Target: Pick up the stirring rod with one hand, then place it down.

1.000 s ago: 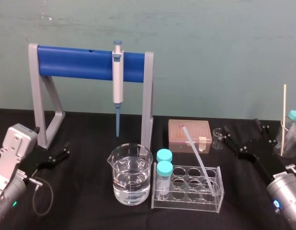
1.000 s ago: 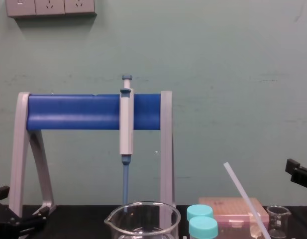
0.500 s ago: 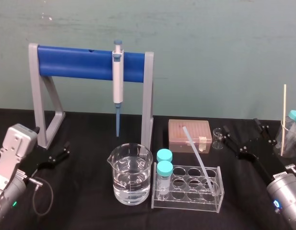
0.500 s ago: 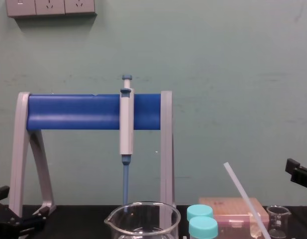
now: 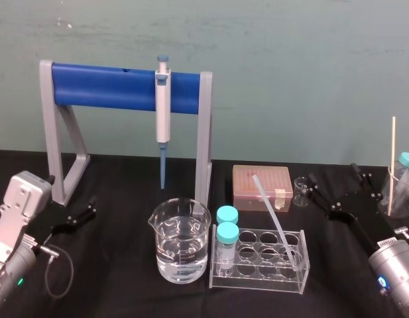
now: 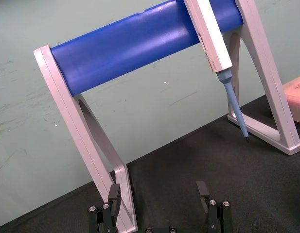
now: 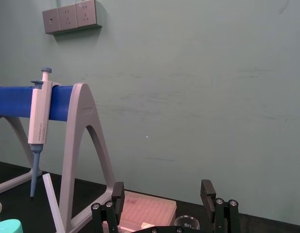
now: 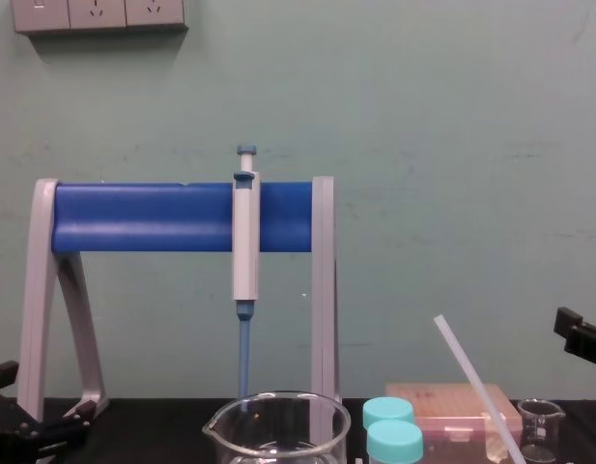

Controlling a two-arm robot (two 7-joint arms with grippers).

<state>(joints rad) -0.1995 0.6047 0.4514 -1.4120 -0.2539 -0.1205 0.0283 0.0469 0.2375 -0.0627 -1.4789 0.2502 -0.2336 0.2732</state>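
Note:
The stirring rod is a thin translucent white rod that leans in the clear test tube rack, its top tilted back over the pink box. It also rises slantwise in the chest view and shows in the right wrist view. My right gripper hovers open to the right of the rod, level with the small glass beaker, and holds nothing. My left gripper rests open at the far left beside the stand's foot.
A grey-and-blue pipette hangs on the blue-barred stand. In front are a large beaker of water and two blue-capped tubes in the rack. The pink tip box sits behind. A wooden stick stands in a glass at the far right.

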